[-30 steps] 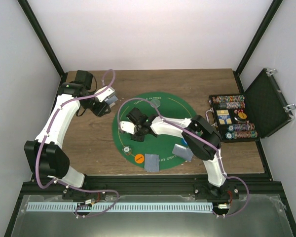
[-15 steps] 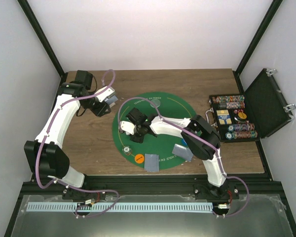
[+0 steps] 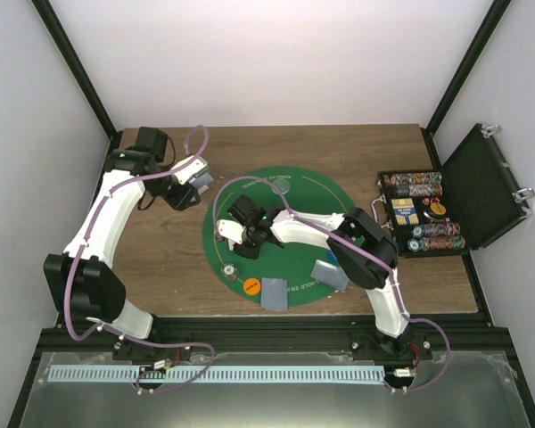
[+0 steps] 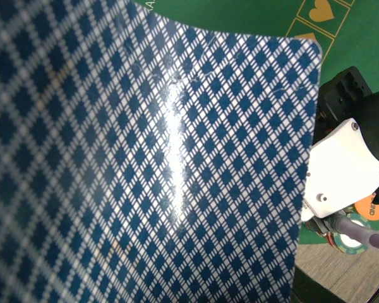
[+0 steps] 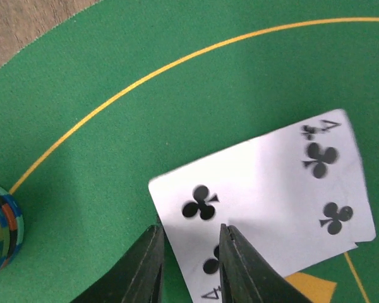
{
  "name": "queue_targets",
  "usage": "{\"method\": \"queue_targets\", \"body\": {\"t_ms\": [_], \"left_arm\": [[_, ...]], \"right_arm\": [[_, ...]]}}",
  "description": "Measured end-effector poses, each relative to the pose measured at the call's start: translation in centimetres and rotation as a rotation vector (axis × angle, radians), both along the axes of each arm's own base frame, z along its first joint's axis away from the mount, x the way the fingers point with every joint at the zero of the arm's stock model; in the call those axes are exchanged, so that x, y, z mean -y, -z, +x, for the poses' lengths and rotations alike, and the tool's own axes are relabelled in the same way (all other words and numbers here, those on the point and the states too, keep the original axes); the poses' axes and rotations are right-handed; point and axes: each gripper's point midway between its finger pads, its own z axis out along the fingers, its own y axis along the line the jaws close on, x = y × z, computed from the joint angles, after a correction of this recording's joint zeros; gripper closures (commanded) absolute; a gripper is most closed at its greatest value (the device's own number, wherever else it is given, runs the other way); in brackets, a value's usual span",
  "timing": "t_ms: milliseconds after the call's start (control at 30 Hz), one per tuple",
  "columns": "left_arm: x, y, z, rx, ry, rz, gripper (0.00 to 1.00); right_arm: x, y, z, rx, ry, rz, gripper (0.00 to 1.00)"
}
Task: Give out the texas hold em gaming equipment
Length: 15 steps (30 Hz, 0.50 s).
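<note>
In the right wrist view a four of clubs lies face up on the green mat. My right gripper stands open over its near corner, one finger on each side. From above, this gripper is at the mat's left part. My left gripper hovers beyond the mat's left edge. A blue diamond-backed playing card fills most of the left wrist view and hides the fingers. Two grey-backed cards, an orange disc, a clear disc and a chip lie on the mat.
An open black case stands at the right with rows of chips and a card pack inside. A short chip stack sits at the mat's yellow line, left of my right fingers. Bare wooden table surrounds the mat.
My right gripper's jaws have parted over the four of clubs, which now lies on the mat. Both arms have hardly moved.
</note>
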Motion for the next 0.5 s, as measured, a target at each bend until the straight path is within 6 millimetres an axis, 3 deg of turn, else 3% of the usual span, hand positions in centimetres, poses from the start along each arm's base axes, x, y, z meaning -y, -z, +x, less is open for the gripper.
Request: {"method": "queue_targets", "body": {"t_ms": [233,367,500], "left_arm": [[0.0,0.0,0.0,0.0,0.001,-0.003,0.59],[0.1,0.0,0.0,-0.001,0.003,-0.007,0.59],[0.2,-0.1,-0.1,-0.003,0.009,-0.013,0.59]], "right_arm": [[0.0,-1.0,0.0,0.007,-0.002,0.012,0.62],[-0.1,-3.8,0.2,0.041,-0.001,0.055,0.52],[0.2,-8.3,0.9,0.052,0.042,0.16,0.32]]}}
